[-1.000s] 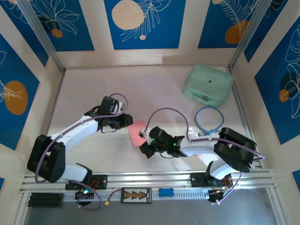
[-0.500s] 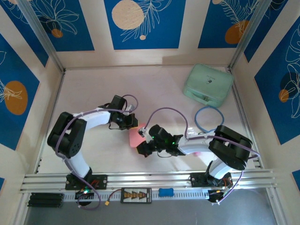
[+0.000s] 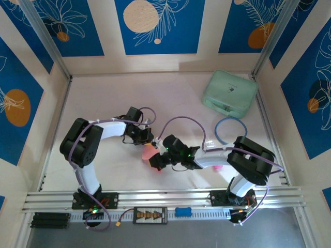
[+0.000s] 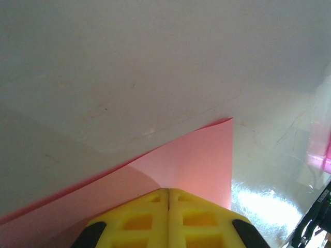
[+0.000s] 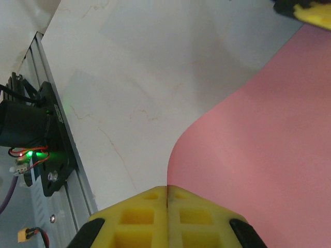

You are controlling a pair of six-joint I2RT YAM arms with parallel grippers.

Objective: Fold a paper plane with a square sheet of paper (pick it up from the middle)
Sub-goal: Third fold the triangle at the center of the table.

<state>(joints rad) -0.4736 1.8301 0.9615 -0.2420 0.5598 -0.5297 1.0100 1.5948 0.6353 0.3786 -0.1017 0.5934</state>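
midway, paper [image 4: 191, 165] between left gripper [image 4: 168, 192], right gripper [image 5: 166, 188]

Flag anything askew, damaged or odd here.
The square sheet of paper is not lying flat: it bows in a curve between the left end effector and the right end effector, both shut on it. No tear shows, and nothing else stands out.

A robotics lab cell: white table [image 3: 103, 98] boxed in by blue printed panels [image 3: 155, 26], aluminium mounting rail [image 3: 165, 195] along the frame's bottom.
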